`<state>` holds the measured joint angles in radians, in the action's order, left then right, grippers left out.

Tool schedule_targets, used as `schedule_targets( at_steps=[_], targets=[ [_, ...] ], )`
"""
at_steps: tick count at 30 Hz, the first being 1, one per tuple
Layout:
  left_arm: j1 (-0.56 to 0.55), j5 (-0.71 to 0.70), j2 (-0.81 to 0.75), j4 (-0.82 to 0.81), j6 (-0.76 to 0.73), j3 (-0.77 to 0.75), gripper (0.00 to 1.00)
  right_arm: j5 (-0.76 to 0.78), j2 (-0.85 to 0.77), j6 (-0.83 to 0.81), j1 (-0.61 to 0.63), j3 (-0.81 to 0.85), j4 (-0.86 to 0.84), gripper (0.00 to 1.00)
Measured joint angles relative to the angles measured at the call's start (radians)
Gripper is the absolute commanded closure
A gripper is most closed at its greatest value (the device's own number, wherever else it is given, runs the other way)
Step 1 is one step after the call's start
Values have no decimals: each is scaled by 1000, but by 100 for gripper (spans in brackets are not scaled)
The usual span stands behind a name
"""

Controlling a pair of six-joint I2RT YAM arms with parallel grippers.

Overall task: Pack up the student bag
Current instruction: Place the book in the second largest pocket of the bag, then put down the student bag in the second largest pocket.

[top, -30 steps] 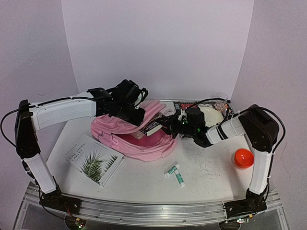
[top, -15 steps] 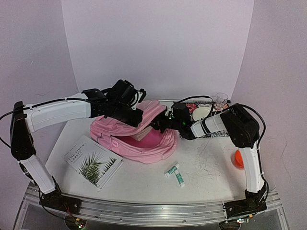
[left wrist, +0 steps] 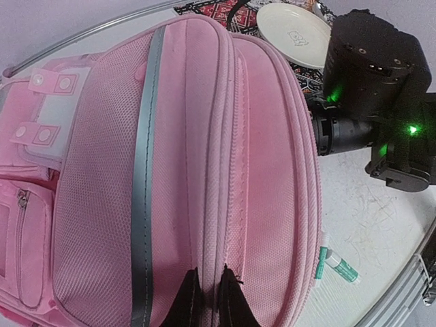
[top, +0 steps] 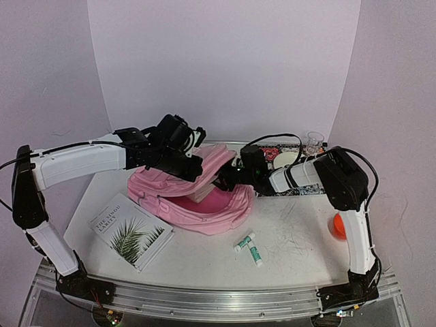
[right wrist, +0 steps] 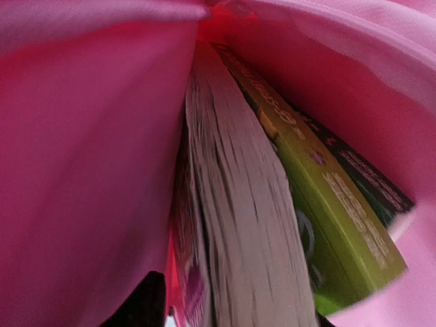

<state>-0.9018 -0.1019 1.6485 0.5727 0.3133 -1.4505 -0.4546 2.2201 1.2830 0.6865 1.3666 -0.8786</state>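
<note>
The table (top: 300, 225) is white, with a metal rail (top: 204, 298) along its near edge and pale walls close behind it and at both sides. The bag (top: 204, 211) is the biggest thing on it and lies a bit left of the middle. The most bare room is in front of the bag and to its right, out to the rail. Behind the bag there is little room before the back wall. The bag is soft and pink, with a gray stripe (left wrist: 143, 170), mesh cloth, zipped pockets and pale patches (left wrist: 58, 116). Its mouth gapes toward the right, and the inside looks deep pink. Books (right wrist: 238, 225) stand on edge inside it, one with a green cover (right wrist: 306, 204). A leaf book (top: 129, 230) lies flat near the bag, in front of it to the left. A patterned mat (top: 267, 150) with a white plate (top: 286, 159) lies behind the bag to the right. An orange bowl (top: 338, 225) sits well off to the right of the bag. Two green and white sticks (top: 248, 248) lie in front of the bag to the right. A small glass (top: 314, 143) stands past the plate. The left gripper (left wrist: 210, 300) is on top of the bag, its fingers pressed almost together, pinching a ridge of pink cloth. The right gripper (top: 230, 178) is in the bag's mouth. One dark finger (right wrist: 146, 300) shows beside the books, but I cannot tell how wide its fingers are or if they hold a book.
</note>
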Motion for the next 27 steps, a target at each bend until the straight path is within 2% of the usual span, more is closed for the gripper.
schedule_targets(
  at_steps=[5,9,14,15,20,24,27],
  targets=[
    [-2,-27,-8,-3,18,0,100,20,-132,-91,0,-75,123,33],
    [0,-42,-21,-7,29,0,100,32,-234,-163,0,-101,213,33],
    [0,-38,-22,-7,38,0,99,68,-389,-235,5,-219,269,33],
    [1,-31,-22,-7,41,0,95,80,-413,-247,9,-244,278,33],
    [1,24,9,-23,66,-1,61,160,-504,-310,60,-361,325,32],
    [12,65,16,-58,91,-1,47,244,-547,-353,117,-407,389,32],
    [67,112,-5,-82,111,15,40,310,-572,-381,156,-412,423,32]
  ],
)
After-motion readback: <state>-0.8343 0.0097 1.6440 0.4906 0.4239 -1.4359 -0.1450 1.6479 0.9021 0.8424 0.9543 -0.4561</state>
